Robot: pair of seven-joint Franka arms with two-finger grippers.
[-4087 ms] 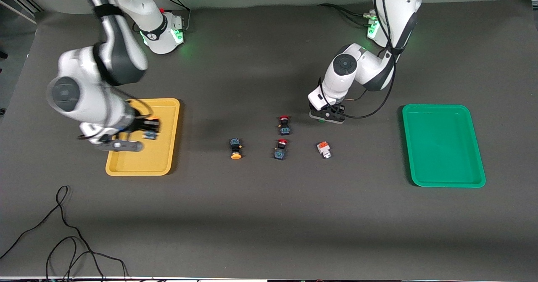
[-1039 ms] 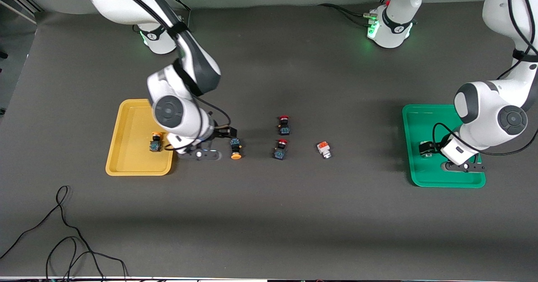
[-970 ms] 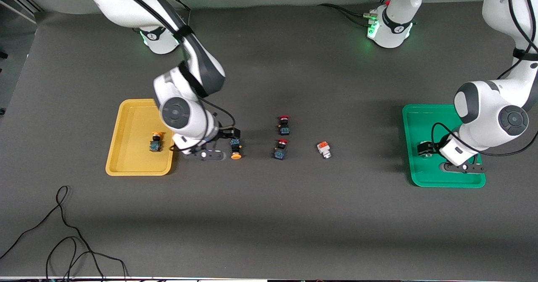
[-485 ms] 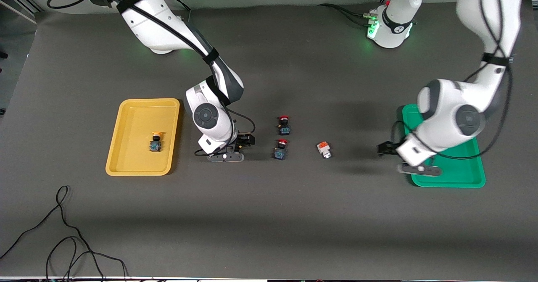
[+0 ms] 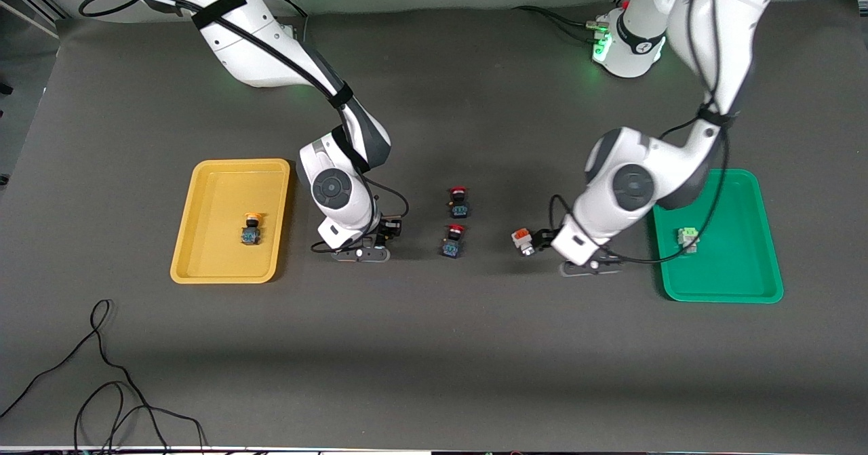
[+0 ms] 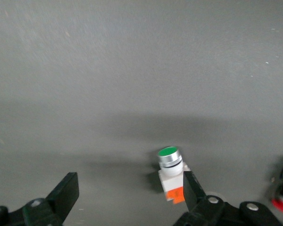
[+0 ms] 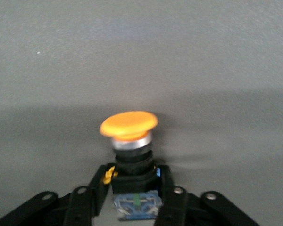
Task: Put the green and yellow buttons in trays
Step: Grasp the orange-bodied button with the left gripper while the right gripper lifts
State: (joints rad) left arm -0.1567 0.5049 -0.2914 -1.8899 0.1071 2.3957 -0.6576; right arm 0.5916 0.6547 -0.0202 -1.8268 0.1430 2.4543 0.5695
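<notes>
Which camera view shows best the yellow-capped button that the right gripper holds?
The right wrist view: the yellow-capped button fills it, clamped between the right gripper fingers. The front view hides nearly all of it under that gripper. The left wrist view does not show it.

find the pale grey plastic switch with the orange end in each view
Front view: the pale grey plastic switch with the orange end lies on the table, right beside the open left hand.
Left wrist view: low in the picture, between the left hand's fingers, close to one finger.
Right wrist view: not in it.
Shared landmark: the left hand.
</notes>
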